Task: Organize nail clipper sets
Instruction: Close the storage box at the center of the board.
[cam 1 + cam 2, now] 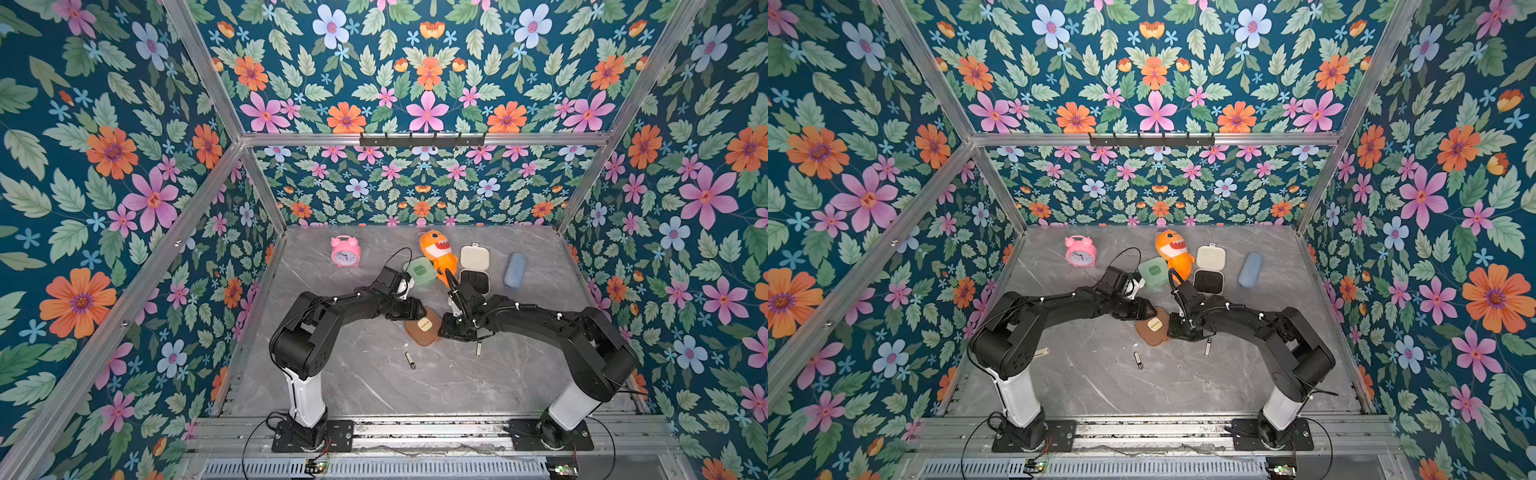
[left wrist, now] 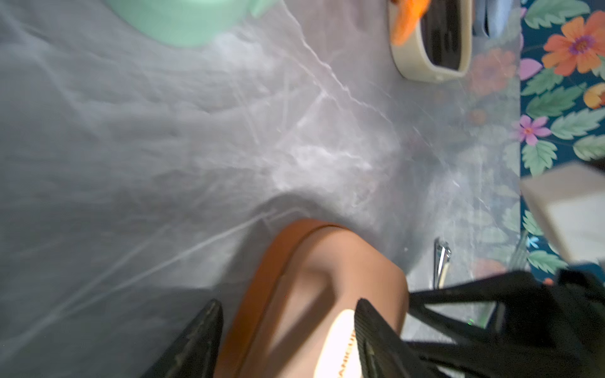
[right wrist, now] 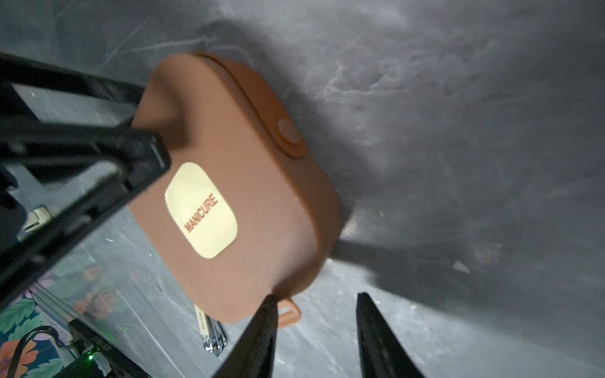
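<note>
Item: brown case [image 1: 423, 328], rounded-square, lid shut, pale label uppermost. It is located mid-tabletop [image 1: 374, 395], directly between the two hands; whether it lies flat or is tipped on one edge cannot be told. Left hand [image 2: 288, 302]: fingers are spread astride the case's edge, one over the lid, one beside the base. A narrow gap appears at the base side, so no firm pinch is judged. Right hand [image 3: 316, 327]: fingers are spread with nothing between them, one tip just beside the case's rim. Associated parts: one loose clipper [image 1: 410, 360] and a second clipper [image 1: 478, 348] are laid on the tabletop near the case, outside it. Mint case [image 1: 419, 272], shut, is set farther back. Cream case [image 1: 475, 255], open with its black insert shown, is placed beside an orange shark toy [image 1: 436, 253]. Unrelated: pink alarm clock [image 1: 345, 251], blue-grey pouch [image 1: 514, 270]. Hazards noted: the brown case could be dragged or flipped if either hand is drawn away sideways, fingers being close on both sides. The two hands, so near each other, could be knocked together. The second clipper, just beside the right arm, could be swept aside. Thin metal clippers on a hard, smooth tabletop are likely to be skidded rather than pinched.
</note>
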Available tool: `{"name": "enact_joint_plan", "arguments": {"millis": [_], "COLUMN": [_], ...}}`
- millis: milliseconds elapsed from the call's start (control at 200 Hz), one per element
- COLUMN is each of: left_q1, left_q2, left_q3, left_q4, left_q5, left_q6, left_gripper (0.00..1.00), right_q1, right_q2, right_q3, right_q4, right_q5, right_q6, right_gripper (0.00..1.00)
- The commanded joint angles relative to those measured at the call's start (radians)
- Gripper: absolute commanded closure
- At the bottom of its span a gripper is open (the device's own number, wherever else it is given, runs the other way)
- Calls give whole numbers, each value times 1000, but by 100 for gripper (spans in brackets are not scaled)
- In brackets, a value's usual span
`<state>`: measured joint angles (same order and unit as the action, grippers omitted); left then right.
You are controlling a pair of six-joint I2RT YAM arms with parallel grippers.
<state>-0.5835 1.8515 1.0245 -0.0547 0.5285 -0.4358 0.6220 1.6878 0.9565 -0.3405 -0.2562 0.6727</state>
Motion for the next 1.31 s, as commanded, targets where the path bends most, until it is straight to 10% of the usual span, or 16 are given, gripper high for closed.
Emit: {"name": "enact_joint_plan", "arguments": {"millis": [0, 705, 1300], "left_q1": [-6, -83, -83], "left_q2": [-19, -40, -18], "left_q3": [-31, -152, -162], "left_q4": [3, -182, -178], "left_q5": [25, -241, -254], "left_q6": [-4, -228, -231], "left_gripper": [35, 52, 53], "right_q1": [-14, -25, 30], "right_q2": [21, 148, -62], "right_q3": [20, 296, 74], "right_q4": [-13, -177, -69], "right_q5": [-4, 42, 17], "right_q6": [-38, -114, 80], "right_gripper": [60, 52, 42]}}
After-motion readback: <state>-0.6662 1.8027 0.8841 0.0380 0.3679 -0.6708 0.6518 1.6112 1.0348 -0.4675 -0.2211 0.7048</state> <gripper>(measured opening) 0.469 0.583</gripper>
